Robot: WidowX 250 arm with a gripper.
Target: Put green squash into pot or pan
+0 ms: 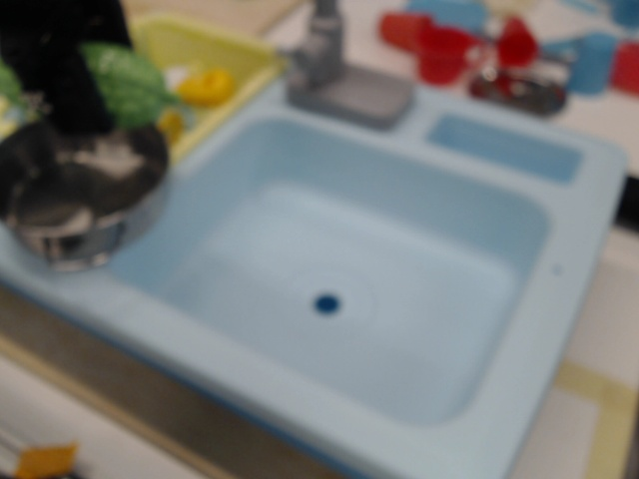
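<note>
- You have the green squash (125, 80) at the upper left of the view, its light green body sticking out to the right of the black pincer (68, 105), with a sliver of green also showing on the pincer's left side.
- Your pincer looks clamped across the squash's middle; the picture is badly blurred, so you cannot make out the fingertips themselves.
- Directly under the pincer sits the steel pot (80, 195), on the sink's left rim; the squash hangs over the pot's far edge, and the blur hides whether it touches the metal.
- Behind and to the right of the pincer you can see a yellow dish rack (235, 55) with a small yellow toy (203, 88) lying in it.
- Farther right of the pincer stands the grey faucet (334, 75) on the back rim of the light blue sink (419, 399).
- The sink's basin opens to the right of and below the pincer, with a dark blue drain (326, 303) in its floor.
- Well away at the upper right, red cups (449, 50) and a steel lid (514, 88) show only as smears.
</note>
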